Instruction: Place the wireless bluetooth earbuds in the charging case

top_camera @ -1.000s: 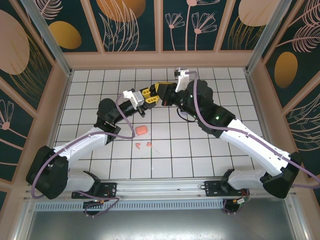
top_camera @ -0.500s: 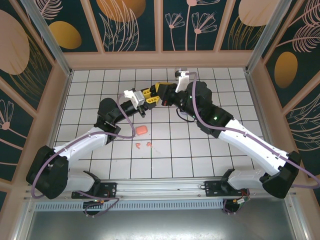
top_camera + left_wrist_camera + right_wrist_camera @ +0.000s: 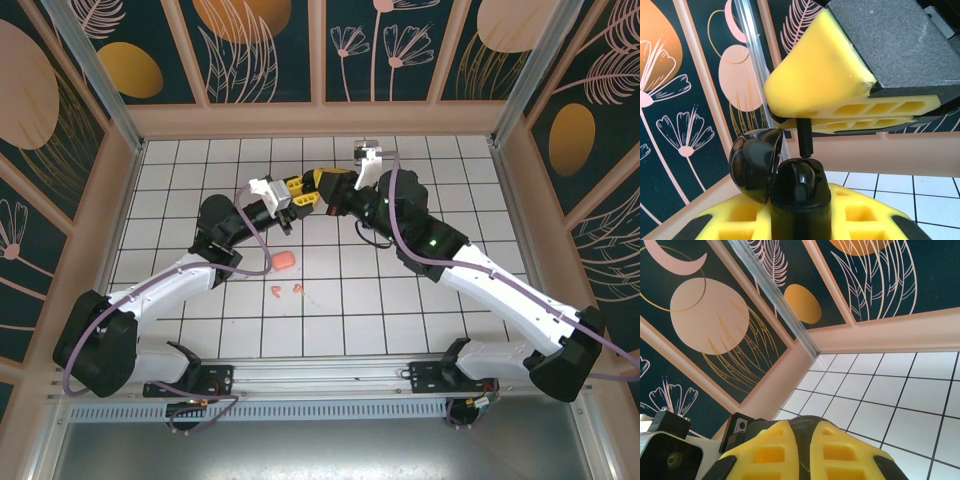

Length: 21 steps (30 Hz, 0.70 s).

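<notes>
Gripping the black charging case (image 3: 800, 192) by its body, the left gripper (image 3: 298, 193) is closed on it, with the lid (image 3: 754, 157) hinged open beside it. The right gripper (image 3: 322, 189) sits directly above the case, pinched shut on the stem of a black earbud (image 3: 805, 135); the stem's lower end is at the case's open top, contact unclear. A salmon-orange case (image 3: 284, 260) and two salmon-orange earbuds (image 3: 275, 291) lie on the tiled floor (image 3: 440, 160), nearer the arm bases than the black case.
</notes>
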### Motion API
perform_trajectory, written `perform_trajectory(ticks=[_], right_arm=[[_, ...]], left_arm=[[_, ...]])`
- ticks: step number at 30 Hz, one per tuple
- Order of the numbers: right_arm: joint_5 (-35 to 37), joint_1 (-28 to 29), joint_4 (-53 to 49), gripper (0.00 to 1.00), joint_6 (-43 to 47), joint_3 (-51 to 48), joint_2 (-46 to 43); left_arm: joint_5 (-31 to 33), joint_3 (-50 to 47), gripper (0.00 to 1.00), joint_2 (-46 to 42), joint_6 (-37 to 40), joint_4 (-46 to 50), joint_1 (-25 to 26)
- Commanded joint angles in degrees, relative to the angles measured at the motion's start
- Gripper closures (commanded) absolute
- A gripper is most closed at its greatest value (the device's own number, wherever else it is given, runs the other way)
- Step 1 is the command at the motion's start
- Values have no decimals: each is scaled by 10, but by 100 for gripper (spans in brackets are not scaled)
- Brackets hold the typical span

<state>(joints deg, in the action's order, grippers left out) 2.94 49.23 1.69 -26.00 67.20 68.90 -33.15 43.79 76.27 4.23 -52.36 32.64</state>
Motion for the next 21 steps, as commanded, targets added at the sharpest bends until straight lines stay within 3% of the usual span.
perform_trajectory(ticks=[1, 21], right_arm=[[-11, 5, -17, 94, -2, -16, -2], [-9, -10, -10, 96, 25, 77, 50]], left_arm=[[2, 29, 100, -2, -11, -47, 4], [-15, 24, 100, 1, -25, -52, 10]])
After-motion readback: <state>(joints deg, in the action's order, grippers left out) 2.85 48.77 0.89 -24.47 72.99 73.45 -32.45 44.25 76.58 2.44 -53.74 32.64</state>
